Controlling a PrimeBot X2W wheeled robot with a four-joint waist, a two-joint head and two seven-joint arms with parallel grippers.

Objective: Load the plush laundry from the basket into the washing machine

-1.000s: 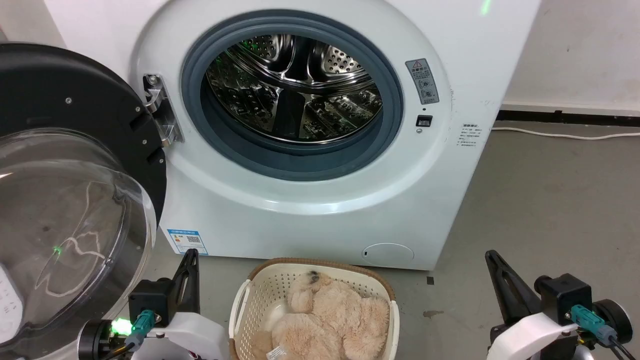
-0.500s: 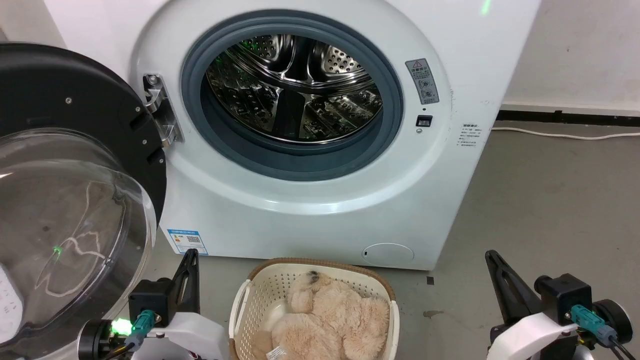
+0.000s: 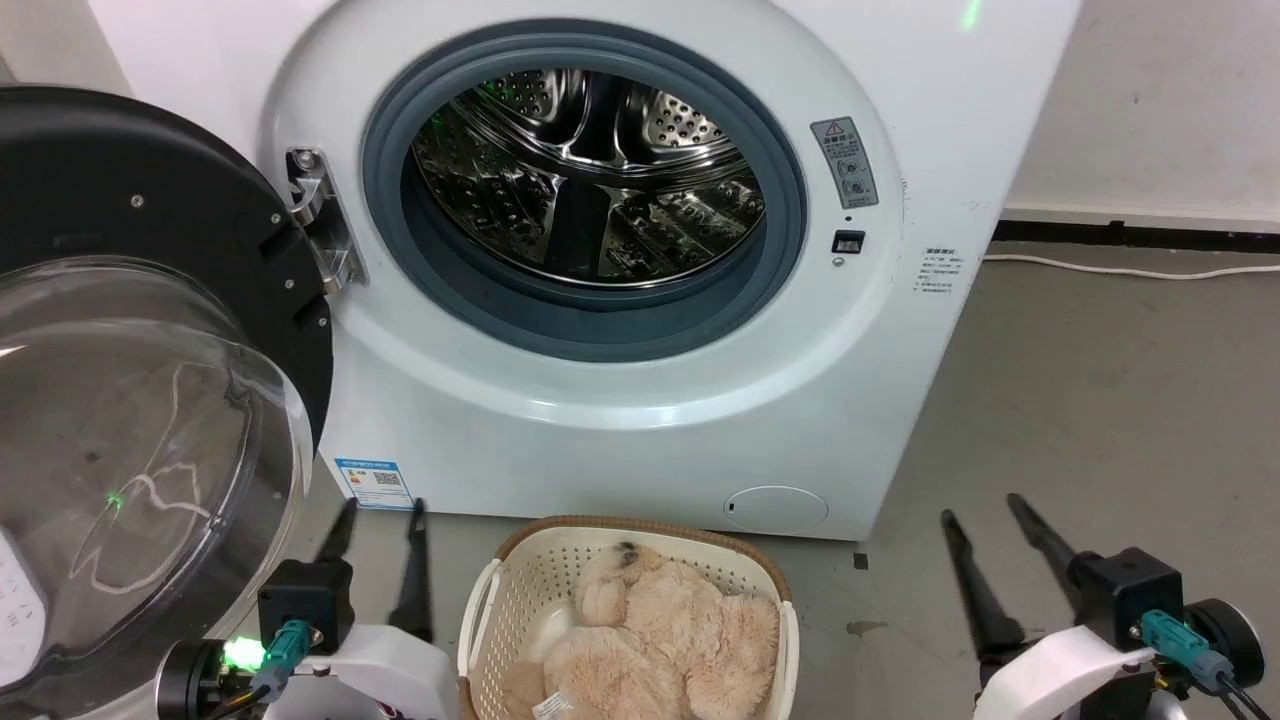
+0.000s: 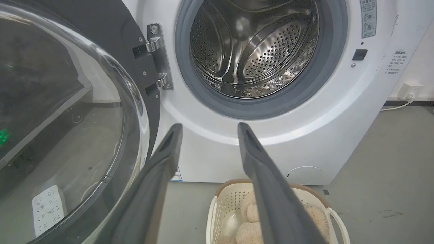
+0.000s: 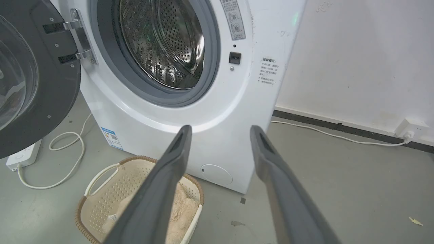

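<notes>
The beige plush laundry [image 3: 650, 630] lies curled in the cream basket [image 3: 520, 600], which stands on the floor right in front of the washing machine [image 3: 640, 420]. The machine's port is open onto the bare steel drum [image 3: 590, 180], and its black-rimmed bubble door [image 3: 150, 400] is swung out to the left. My left gripper [image 3: 383, 512] is open, low at the basket's left, with nothing between its fingers. My right gripper [image 3: 980, 508] is open too, well off to the basket's right. In the left wrist view my left gripper [image 4: 209, 126] points at the washer front above the basket [image 4: 220, 200].
A white power strip [image 5: 20, 157] and a looping cable [image 5: 67, 149] lie on the floor left of the washer, under the open door. A wall socket [image 5: 410, 128] and its cord run along the right wall. Grey floor stretches right of the basket.
Both grippers have opened: each pair of fingers was together and now stands apart. The plush, the basket and the door have not moved.
</notes>
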